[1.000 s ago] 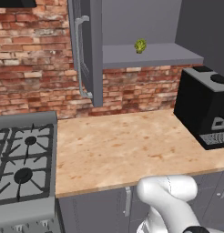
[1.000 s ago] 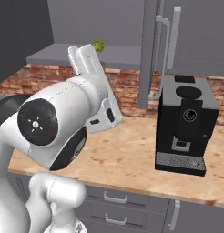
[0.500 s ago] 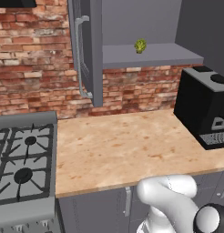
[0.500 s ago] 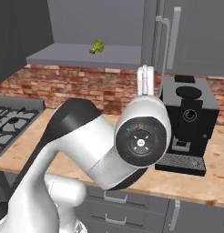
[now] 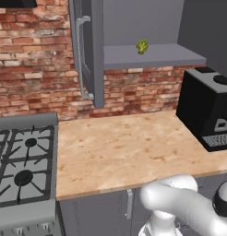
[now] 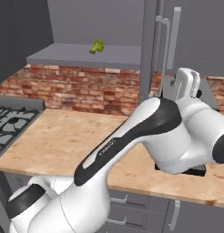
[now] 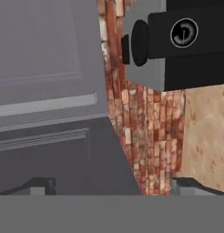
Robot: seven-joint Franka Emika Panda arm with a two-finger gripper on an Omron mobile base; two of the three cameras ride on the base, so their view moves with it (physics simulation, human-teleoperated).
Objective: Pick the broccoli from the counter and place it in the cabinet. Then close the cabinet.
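Observation:
The yellow-green broccoli (image 5: 142, 46) (image 6: 97, 46) lies on the grey shelf (image 5: 152, 57) of the open cabinet, above the tan counter (image 5: 124, 147) (image 6: 63, 136). The cabinet's left door (image 5: 90, 50) and right door (image 6: 152, 50) both stand swung out. My white hand (image 6: 186, 84) is raised just right of the right door's bar handle (image 6: 170, 41), far from the broccoli. In the hand view my gripper (image 7: 114, 189) is open with nothing between its fingertips (image 7: 38, 185). It faces the grey door panel and the brick wall.
A black coffee machine (image 5: 210, 108) (image 7: 186, 41) stands on the counter at the right, under the right door. The gas stove (image 5: 23, 156) (image 6: 9, 123) sits at the left end. My arm's big elbow (image 6: 168, 132) hangs over the counter's right part.
My arm has swung rightward across the right base view, bringing the hand up beside the right cabinet door. The broccoli stays on the shelf.

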